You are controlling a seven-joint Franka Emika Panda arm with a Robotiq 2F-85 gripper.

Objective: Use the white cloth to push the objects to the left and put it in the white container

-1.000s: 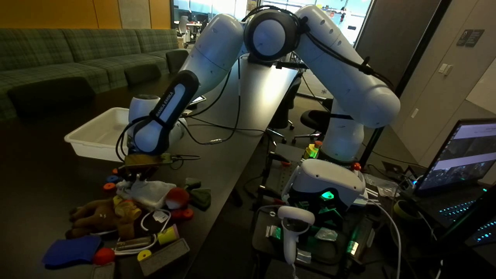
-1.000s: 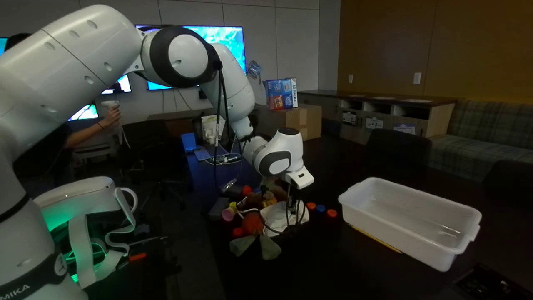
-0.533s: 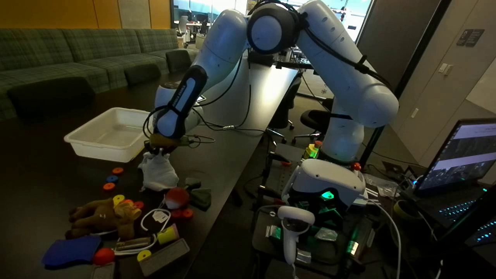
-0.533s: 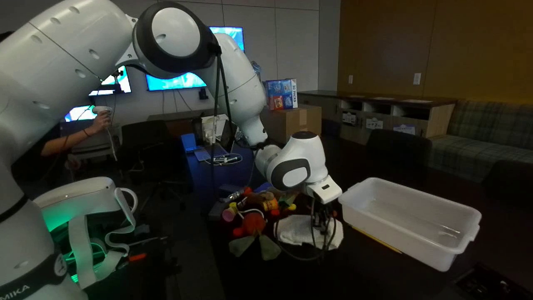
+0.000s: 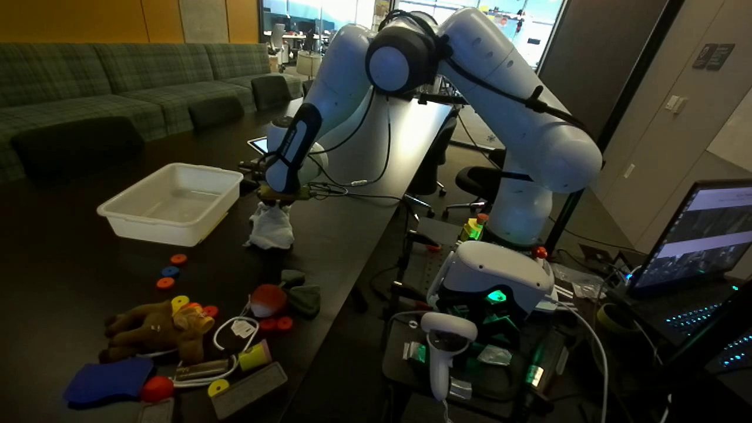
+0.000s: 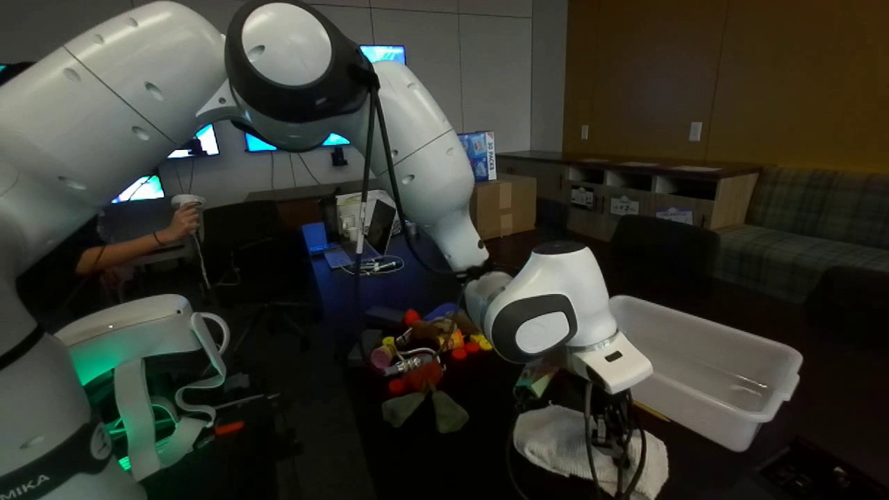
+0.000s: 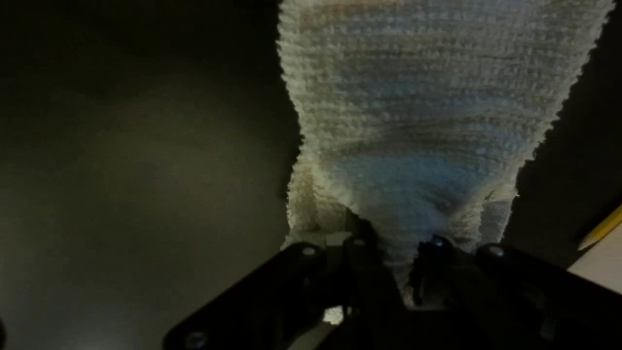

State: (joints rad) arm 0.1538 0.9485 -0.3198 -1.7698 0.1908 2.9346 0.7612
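Observation:
My gripper [image 7: 397, 248] is shut on the white cloth [image 7: 427, 97], which is bunched between the fingers and fans out beyond them. In both exterior views the cloth [image 5: 270, 228] [image 6: 555, 441] hangs below the gripper; I cannot tell whether its lower edge touches the table. The white container [image 5: 153, 230] stands beside the gripper, apart from it, and also shows in an exterior view [image 6: 701, 410]. The objects lie in a pile away from the cloth: a brown plush toy [image 5: 155, 335], a blue piece [image 5: 108, 380], a red round toy [image 5: 269, 301] and a grey block [image 5: 249, 390].
A yellow pencil [image 7: 602, 228] lies along the container's side. Orange and blue discs [image 5: 170, 271] lie between pile and container. A white cable [image 5: 252, 335] loops through the pile. The headset [image 5: 499, 267] stands on a side stand beyond the table edge.
My gripper has carried the cloth away from the pile, past the discs, to a spot beside the container. Discs and toy parts that the cloth covered now show. The pile itself looks unmoved.

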